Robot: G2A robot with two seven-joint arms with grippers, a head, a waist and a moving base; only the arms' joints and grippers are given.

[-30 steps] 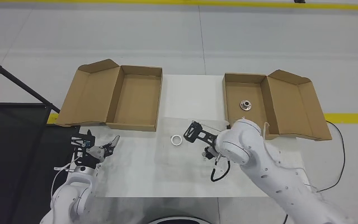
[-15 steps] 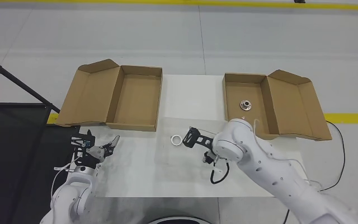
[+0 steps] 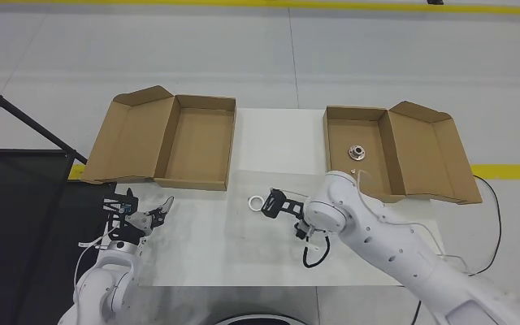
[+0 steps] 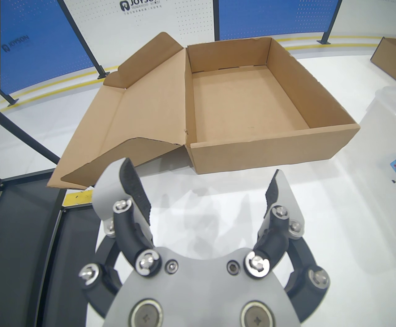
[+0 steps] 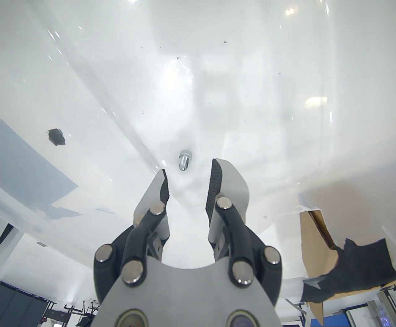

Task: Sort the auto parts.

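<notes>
Pale grey floor [image 3: 162, 49] in large seamed slabs, edged by a yellow stripe [image 3: 244, 4] at the far side. White glossy surface [image 3: 268, 138] in the middle, catching lamp glare [image 5: 315, 100]. Black panel [image 3: 32, 219] to the left. Beyond, blue panels [image 4: 37, 46] and a white perforated board [image 4: 173, 28] between black posts [image 4: 82, 38].

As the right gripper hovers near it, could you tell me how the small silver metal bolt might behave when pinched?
Standing on its head on the glossy white surface, the small silver metal bolt may tip over or skid if nudged. Being metal, it is probably stiff.
</notes>
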